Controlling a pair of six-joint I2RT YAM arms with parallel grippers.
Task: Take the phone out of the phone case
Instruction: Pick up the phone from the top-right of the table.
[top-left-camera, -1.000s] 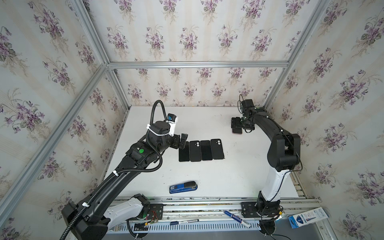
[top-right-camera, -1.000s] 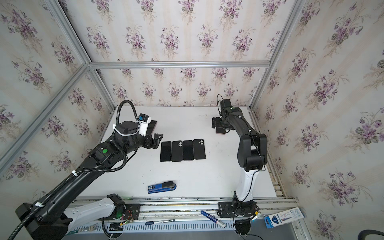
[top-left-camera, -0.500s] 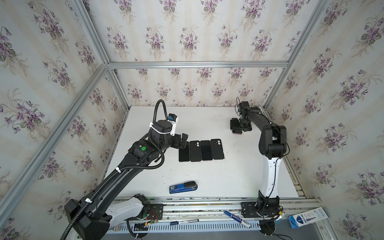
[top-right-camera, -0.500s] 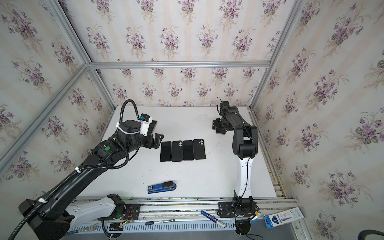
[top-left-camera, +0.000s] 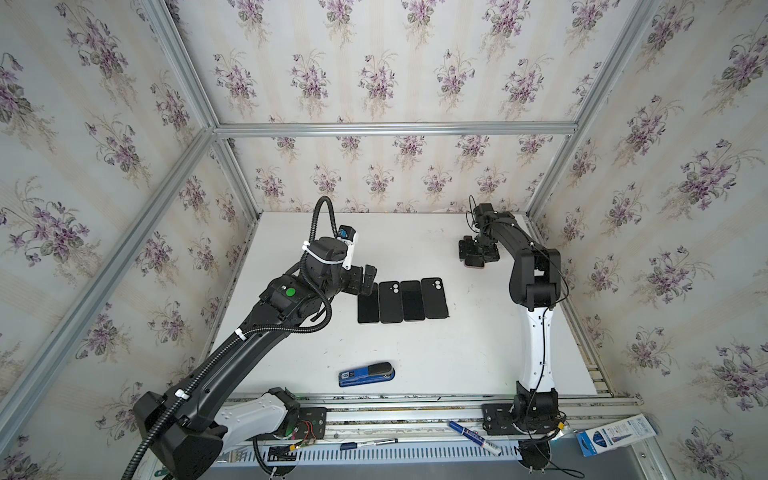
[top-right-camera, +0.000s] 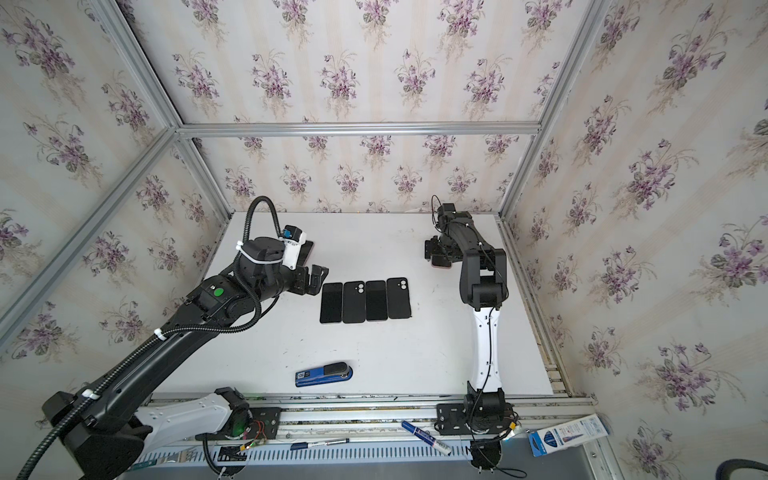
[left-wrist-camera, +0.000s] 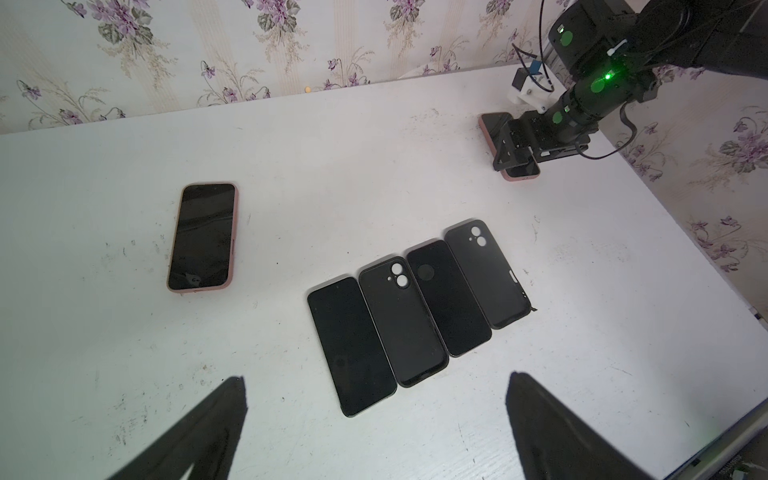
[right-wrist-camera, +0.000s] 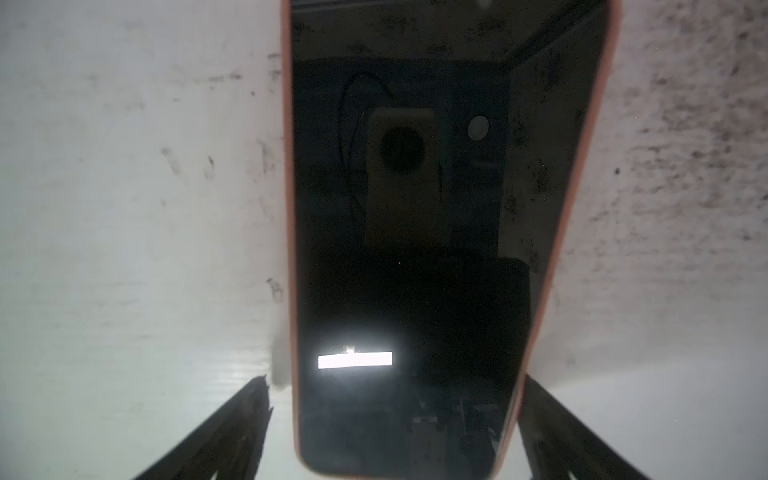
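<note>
Phones in pink cases number two; black row holds four.

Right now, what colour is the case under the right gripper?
Salmon pink. The case rim shows best in the right wrist view.

White table with pink-cased phones, black phone-and-case row, blue stapler.

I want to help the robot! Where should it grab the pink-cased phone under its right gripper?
Grip the black phone in its pink case across the two long pink edges, coming straight down from above. It lies flat, screen up, on the white table, so only its narrow sides offer hold. The open right gripper straddles them.
</note>
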